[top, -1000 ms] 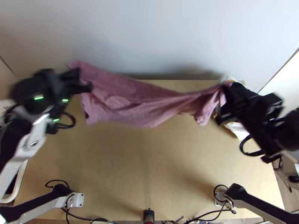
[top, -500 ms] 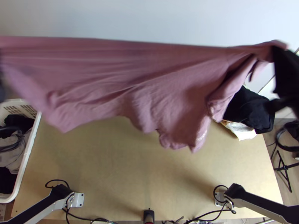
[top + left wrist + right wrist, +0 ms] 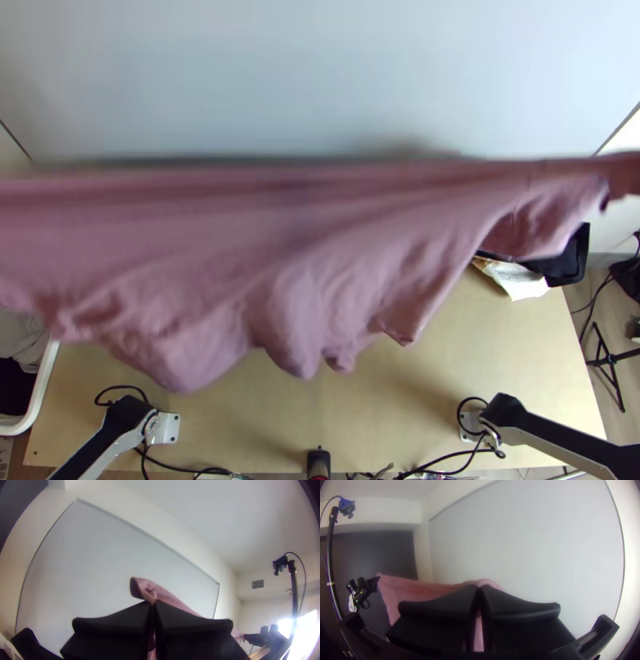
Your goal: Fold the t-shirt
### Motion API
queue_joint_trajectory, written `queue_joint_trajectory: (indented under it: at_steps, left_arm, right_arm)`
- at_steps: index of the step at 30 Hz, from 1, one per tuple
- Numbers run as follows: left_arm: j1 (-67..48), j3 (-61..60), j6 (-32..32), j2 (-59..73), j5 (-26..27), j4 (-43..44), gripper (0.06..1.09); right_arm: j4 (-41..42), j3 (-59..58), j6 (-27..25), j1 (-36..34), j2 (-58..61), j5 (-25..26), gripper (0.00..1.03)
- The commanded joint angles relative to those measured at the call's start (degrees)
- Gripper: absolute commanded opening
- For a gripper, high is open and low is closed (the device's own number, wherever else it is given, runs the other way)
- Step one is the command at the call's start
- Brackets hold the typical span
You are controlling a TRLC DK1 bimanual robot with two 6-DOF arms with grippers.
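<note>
I am holding the t-shirt up between my two hands, my left gripper pinching it at one end and my right gripper clamping it at the other. Both of my hands are closing on cloth, with a small rumpled bit standing up past the fingers of each. In the top view the t-shirt is hanging above the table, its upper edge running nearly straight across and its lower part sagging in loose, uneven waves. I cannot tell whether I am gripping shoulders, sleeves or hem

I am reckoning on a light, limp, soft knit, nothing fragile, with hardly any stiffness of its own: it is likely to be following every swing and taking a crease wherever it lands. The top line is looking taut, so pulling harder would be risking a stretched edge or a corner sliding out from between my smooth, flat fingers. For now these two far-apart corners are seeming the right places to be holding, since they are spreading the width. Next I would be laying the hanging edge down first, smoothing the waves, and only then be letting go and taking fresh hold right at the corners for a fold
</note>
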Motion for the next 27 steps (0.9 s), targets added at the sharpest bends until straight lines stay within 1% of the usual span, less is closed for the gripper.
queue_joint_trajectory:
  at_steps: [1,4,7,9,10,12,15,18,21,23,25,27]
  left_arm:
    - [15.8,-1.7,-6.6,-8.2,20.2,-4.1,0.1]
    - [21.2,-5.4,-10.7,-12.6,27.8,0.0,0.1]
    - [28.9,-9.2,-16.8,-17.0,36.9,3.0,0.1]
    - [31.4,-12.5,-19.6,-20.1,39.8,5.8,0.1]
    - [31.4,-13.8,-20.7,-21.1,41.6,6.0,0.1]
    - [32.2,-16.7,-22.6,-22.9,45.1,5.6,0.1]
    - [33.6,-20.9,-26.3,-24.4,49.4,5.4,0.1]
    - [33.6,-26.0,-27.0,-24.7,50.8,5.0,0.1]
    - [34.2,-32.3,-26.6,-23.9,51.2,4.6,0.1]
    - [35.1,-36.6,-25.4,-23.2,51.3,4.9,0.1]
    - [35.7,-41.7,-22.8,-22.6,51.4,5.8,0.1]
    - [37.3,-47.4,-19.8,-22.3,51.4,7.9,0.1]
  right_arm:
    - [-9.9,5.7,5.4,-0.8,-1.0,-8.4,0.03]
    - [-12.0,5.6,9.2,-1.1,-1.0,-14.6,0.03]
    - [-12.9,3.9,16.0,-2.4,-1.0,-21.7,0.03]
    - [-12.8,2.0,20.4,-3.5,-1.0,-25.3,0.03]
    - [-12.4,0.1,22.4,-3.8,-1.0,-26.5,0.03]
    - [-12.3,-4.3,26.4,-5.0,-1.2,-27.4,0.03]
    - [-11.7,-11.4,27.7,-5.0,-2.1,-27.4,0.03]
    - [-9.4,-18.4,28.9,-4.8,-2.7,-27.5,0.03]
    - [-3.1,-26.0,29.5,-4.4,-2.8,-27.3,0.03]
    - [1.8,-31.3,29.3,-4.5,-2.8,-27.2,0.03]
    - [5.8,-37.4,28.7,-4.7,-2.9,-27.1,0.03]
    - [9.4,-43.4,26.9,-4.9,-2.8,-26.9,0.03]
